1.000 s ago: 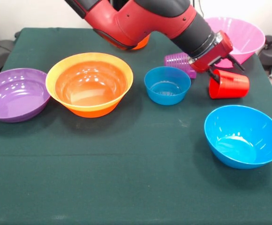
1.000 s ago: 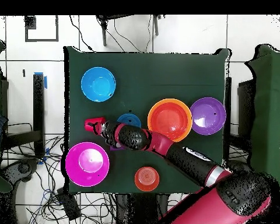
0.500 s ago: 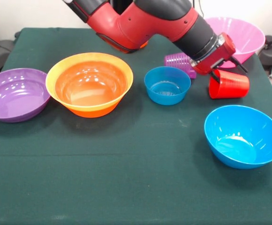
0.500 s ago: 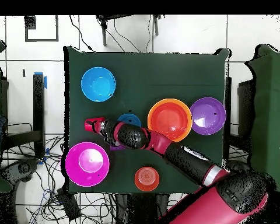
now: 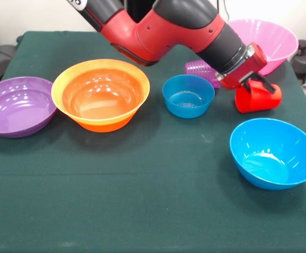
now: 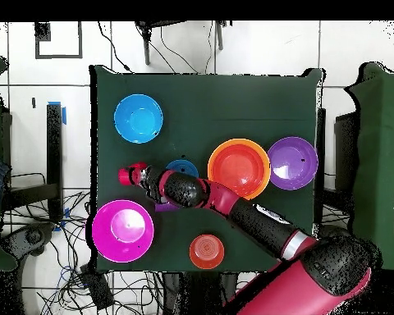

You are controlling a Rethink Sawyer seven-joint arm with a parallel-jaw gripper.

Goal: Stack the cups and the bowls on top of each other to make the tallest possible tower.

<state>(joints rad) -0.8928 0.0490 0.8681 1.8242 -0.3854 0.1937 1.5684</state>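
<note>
Green-clothed table with bowls laid out, two of them nested; gripper at the red cup

Green cloth covers the table [image 5: 142, 211]. No brand, label or legible writing can be made out on any item. The overhead view shows a white tiled floor [image 6: 258, 49] around the table, with loose cables [image 6: 69, 279] on the floor at one side.

Bowls and cups, front view:
- Purple bowl [image 5: 17, 105] at the left edge, touching or just beside the large orange bowl [image 5: 101, 94].
- Small blue bowl [image 5: 188, 95] near the centre, apart from the orange one.
- Large blue bowl [image 5: 274, 153] at the near right, standing alone.
- Pink bowl [image 5: 271, 37] at the far right corner.
- Purple cup [image 5: 199, 68] lying on its side behind the small blue bowl, partly hidden by the arm.
- Red cup [image 5: 257, 96] lying tilted on its side between the pink bowl and the large blue bowl.

The overhead view also shows a red-orange bowl [image 6: 206, 251] near the table edge on the robot's side. Another red-orange bowl is nested in the large orange bowl; every other bowl sits alone on the cloth.

The red and black arm [image 5: 163, 26] crosses the far half of the table and blocks part of the purple cup. The gripper [image 5: 253, 83] is at the red cup's upper side, in contact with it. Whether it is clamped on the cup or released cannot be told from either view.
</note>
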